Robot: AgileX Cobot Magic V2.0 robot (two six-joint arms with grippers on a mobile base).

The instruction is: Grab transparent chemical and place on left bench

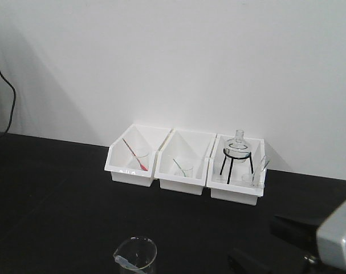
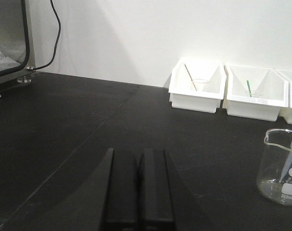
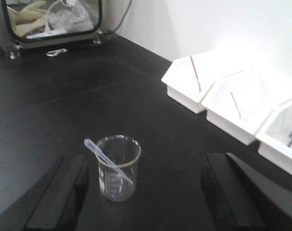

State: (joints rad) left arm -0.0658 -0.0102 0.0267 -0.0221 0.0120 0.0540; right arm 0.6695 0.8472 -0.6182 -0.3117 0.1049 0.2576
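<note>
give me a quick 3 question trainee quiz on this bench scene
1. True or false: the beaker stands on the bench, outside the bins.
2. What leans inside the beaker?
3. Which gripper is open: A) left B) right?

Key: 1 true; 2 a pipette; 3 B, with the beaker standing untouched beyond its fingers.
</note>
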